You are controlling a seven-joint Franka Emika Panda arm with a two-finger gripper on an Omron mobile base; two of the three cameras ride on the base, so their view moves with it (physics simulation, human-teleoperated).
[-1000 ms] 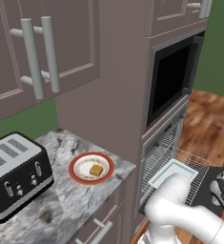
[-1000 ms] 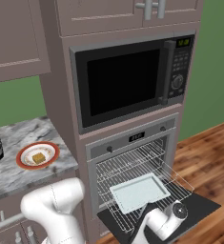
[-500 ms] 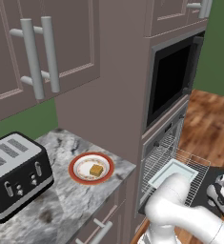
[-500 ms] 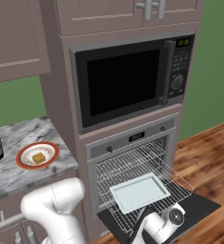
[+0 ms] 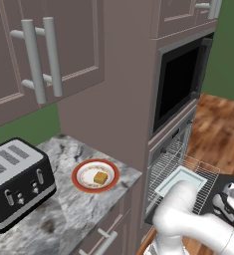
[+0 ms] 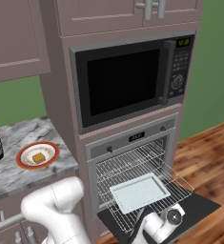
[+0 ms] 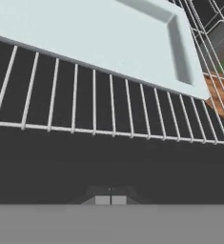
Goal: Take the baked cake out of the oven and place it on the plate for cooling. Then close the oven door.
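On round orange-rimmed plate [image 5: 95, 175]: square golden cake [image 5: 100, 178] (matte).

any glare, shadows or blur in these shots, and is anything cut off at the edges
Left base view: flat even light, no glare, only a soft shadow beside the toaster on the counter; the arm is cropped at the lower right edge. Right base view: sharp, and the microwave glass is plain black with no reflections. Hand view: the baking tray and wire rack loom large and tilted, cropped at the edges.

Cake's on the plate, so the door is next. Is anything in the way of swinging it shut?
Yes. The wire rack with the baking tray is pulled out over the open oven door; it would block closing.
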